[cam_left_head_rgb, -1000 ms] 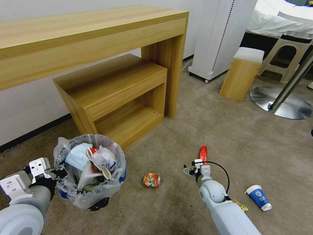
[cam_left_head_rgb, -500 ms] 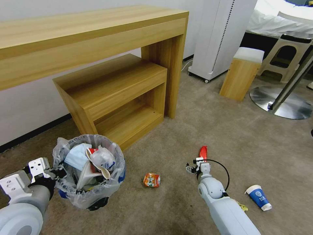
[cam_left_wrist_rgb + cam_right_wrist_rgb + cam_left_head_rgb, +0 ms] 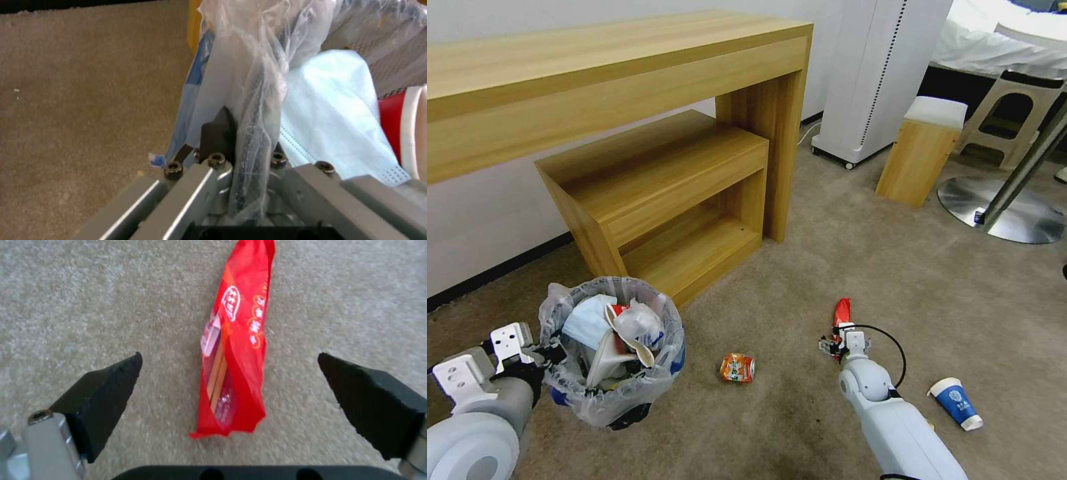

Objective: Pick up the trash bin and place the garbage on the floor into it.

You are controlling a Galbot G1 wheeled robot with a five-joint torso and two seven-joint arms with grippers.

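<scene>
The left gripper (image 3: 249, 160), jaws clenched on the trash bin's (image 3: 610, 347) rim, holds it beside the shelf (image 3: 660, 193). The right gripper (image 3: 231, 396) hangs with jaws released astride the red wrapper (image 3: 236, 350). Thin film may slip free; open floor (image 3: 934, 287) lies beyond.

bag-lined bin (image 3: 610, 353), red wrapper (image 3: 236, 340) on carpet (image 3: 960, 300)
</scene>
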